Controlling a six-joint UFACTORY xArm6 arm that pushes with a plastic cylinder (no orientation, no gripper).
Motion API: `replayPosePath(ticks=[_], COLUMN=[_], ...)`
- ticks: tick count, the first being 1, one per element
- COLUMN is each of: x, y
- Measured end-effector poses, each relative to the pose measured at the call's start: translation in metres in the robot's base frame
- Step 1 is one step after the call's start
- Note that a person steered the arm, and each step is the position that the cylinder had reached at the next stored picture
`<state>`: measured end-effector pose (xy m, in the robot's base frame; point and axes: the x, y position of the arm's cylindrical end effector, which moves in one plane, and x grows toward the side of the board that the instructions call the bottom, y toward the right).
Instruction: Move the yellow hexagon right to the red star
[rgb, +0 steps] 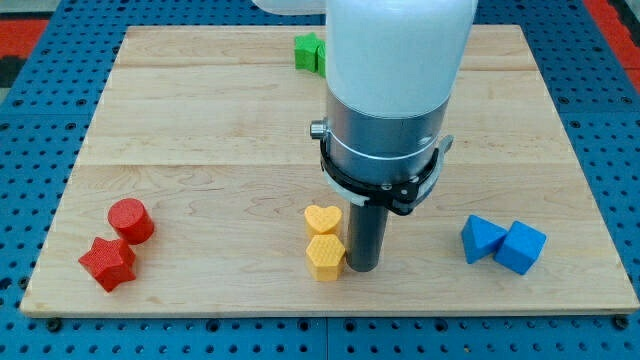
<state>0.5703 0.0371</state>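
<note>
Yellow hexagon (325, 257) is the block we must shift, and it sits low on the board, a little left of centre, with the yellow heart (322, 220) touching it at its twelve o'clock.

Starting with the largest thing, the wooden board (200, 120) fills most of the view, and our arm's pale housing (398, 60) hangs over its middle. We carry no jaws at all, only the dark rod, so there is nothing to be apart or together. Our tip (363, 270) stands on the board at the hexagon's three o'clock, touching it or just beside it.

Next in size, two blue blocks (503, 243) lie well apart at the hexagon's three o'clock. A red cylinder (131, 220) and the red star (108, 263) lie touching, well apart at its nine o'clock. A green block (309, 51) shows at the board's twelve o'clock edge, half hidden.

We judge that the push is set up or only just starting: the tip is on the side away from the star. The next move calls for a steady slide toward nine o'clock, kept centred on the hexagon so it does not spin off, leaving the heart behind and stopping just at the star's three o'clock.
</note>
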Motion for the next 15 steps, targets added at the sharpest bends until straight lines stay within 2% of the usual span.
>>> replayPosePath(ticks=[1, 3, 8, 10, 11, 13, 15], x=[-0.003, -0.004, -0.004, 0.003, 0.037, 0.048, 0.038], y=[-0.006, -0.063, -0.157, -0.106, -0.102, -0.122, -0.171])
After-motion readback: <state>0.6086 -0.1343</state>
